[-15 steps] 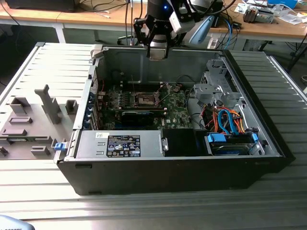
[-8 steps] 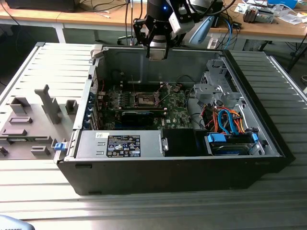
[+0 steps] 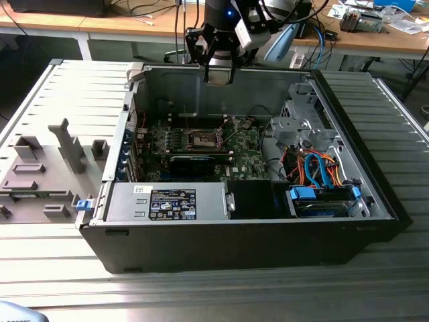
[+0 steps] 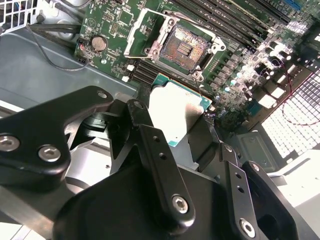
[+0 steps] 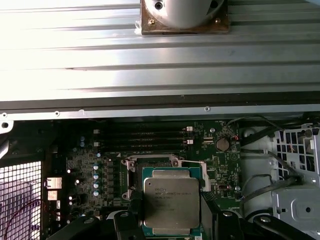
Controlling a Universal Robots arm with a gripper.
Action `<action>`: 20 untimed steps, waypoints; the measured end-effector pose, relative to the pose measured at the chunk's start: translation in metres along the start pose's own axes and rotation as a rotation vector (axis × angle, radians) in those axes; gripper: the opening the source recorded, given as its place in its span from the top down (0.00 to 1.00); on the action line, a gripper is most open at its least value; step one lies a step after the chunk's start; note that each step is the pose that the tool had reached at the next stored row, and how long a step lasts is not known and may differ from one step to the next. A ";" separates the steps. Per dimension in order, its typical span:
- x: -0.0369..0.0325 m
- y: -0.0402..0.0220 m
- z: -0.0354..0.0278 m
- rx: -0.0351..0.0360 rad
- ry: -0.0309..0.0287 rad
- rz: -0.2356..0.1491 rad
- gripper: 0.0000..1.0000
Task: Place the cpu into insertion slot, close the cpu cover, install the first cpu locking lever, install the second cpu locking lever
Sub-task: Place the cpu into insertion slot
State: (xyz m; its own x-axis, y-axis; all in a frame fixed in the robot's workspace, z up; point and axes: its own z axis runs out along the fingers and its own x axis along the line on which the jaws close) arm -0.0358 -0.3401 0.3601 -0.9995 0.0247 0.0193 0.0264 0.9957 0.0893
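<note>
My gripper [image 3: 220, 67] hangs above the rear wall of the open computer case [image 3: 375, 194], shut on the cpu [image 4: 177, 112], a flat square chip with a silver-grey top. In both wrist views the black fingers [image 4: 150, 137] clamp the chip's two opposite edges [image 5: 170, 200]. Below it on the green board lies the insertion slot [image 4: 185, 47], its brownish pin field uncovered. The silvery cpu cover [image 4: 141, 31] stands swung open beside the socket. In the exterior view the insertion slot [image 3: 203, 139] sits mid-board, well below the gripper.
Long black memory slots [image 4: 235, 25] run beside the socket. A black card [image 3: 194, 161] lies in front of it. The power supply [image 3: 167, 201] fills the case's front on the exterior view's left, and a drive cage with blue and orange cables [image 3: 322, 178] fills the right. Grey fixtures [image 3: 40, 174] stand outside.
</note>
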 end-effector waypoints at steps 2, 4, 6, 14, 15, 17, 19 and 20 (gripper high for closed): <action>0.0001 0.0000 0.0003 0.0000 0.0000 0.000 0.45; 0.0001 0.0000 0.0005 0.0000 0.0000 0.000 0.45; 0.0002 -0.0001 0.0007 0.0000 0.0000 0.000 0.45; 0.0005 -0.0005 0.0059 0.0001 0.0000 0.000 0.45; 0.0005 -0.0006 0.0061 0.0000 0.0000 0.000 0.45; 0.0005 -0.0006 0.0063 0.0000 0.0000 0.000 0.45; 0.0005 -0.0006 0.0066 -0.0001 0.0000 0.000 0.45; 0.0005 -0.0006 0.0067 0.0000 0.0000 0.000 0.45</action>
State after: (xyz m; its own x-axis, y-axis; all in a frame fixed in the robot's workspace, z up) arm -0.0364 -0.3401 0.3534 -0.9995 0.0248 0.0193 0.0264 0.9957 0.0893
